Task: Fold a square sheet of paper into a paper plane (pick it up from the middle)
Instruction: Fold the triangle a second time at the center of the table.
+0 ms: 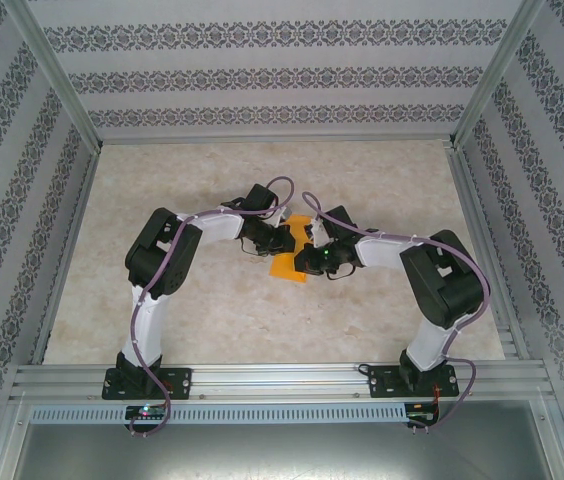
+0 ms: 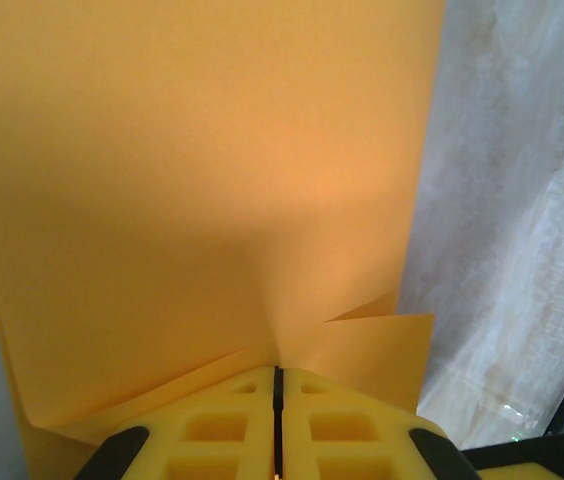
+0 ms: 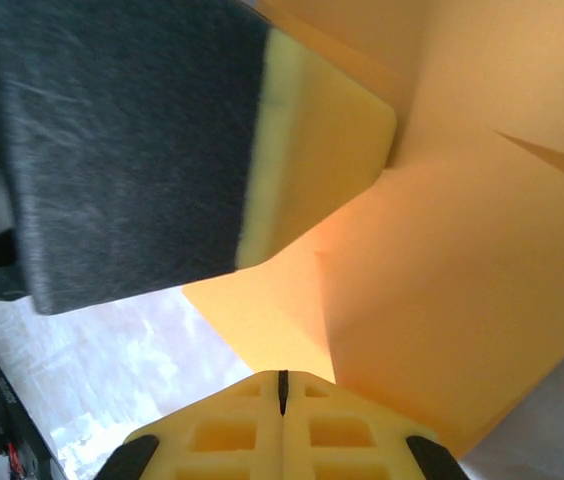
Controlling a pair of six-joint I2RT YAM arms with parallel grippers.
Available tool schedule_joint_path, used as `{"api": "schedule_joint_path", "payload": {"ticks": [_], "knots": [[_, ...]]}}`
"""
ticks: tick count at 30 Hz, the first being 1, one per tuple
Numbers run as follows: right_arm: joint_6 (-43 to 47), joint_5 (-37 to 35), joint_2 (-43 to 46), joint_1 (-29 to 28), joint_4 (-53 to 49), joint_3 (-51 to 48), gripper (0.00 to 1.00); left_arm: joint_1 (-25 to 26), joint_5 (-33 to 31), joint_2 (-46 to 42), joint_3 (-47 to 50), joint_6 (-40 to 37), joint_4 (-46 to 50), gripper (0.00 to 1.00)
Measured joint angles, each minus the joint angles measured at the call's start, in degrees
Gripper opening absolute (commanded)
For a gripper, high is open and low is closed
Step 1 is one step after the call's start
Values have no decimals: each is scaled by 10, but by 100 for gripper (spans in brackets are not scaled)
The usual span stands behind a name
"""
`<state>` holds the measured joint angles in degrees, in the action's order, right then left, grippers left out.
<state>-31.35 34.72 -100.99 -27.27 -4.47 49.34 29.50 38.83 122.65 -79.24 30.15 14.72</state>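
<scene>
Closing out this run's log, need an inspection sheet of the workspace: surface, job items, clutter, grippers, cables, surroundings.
Surface: beige marbled tabletop, bare around the arms.
Job's things: orange paper, creased, at mid-table between the two grippers.
Clutter: nothing seen.
Grippers: left gripper slightly open at the paper's edge; right gripper shut, the paper at its tips.
Cables: purple cables run along each arm, looping at the wrists.
Surroundings: patterned walls on three sides; aluminium frame at the near edge.

I read no text, label, brand, number or sign anywhere. Face of thin bright orange paper sheet [image 2: 212,180]: plain, nothing legible. Grey-white patterned wall covering [image 1: 262,80] behind sheet: ornament, no letters.
</scene>
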Motion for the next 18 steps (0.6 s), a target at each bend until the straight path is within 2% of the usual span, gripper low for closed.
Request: {"api": "schedule_joint_path", "payload": {"ticks": [18], "knots": [[30,-25,-5,0,-28,0,2,-7,19,5,1,0,-5,10]]}}
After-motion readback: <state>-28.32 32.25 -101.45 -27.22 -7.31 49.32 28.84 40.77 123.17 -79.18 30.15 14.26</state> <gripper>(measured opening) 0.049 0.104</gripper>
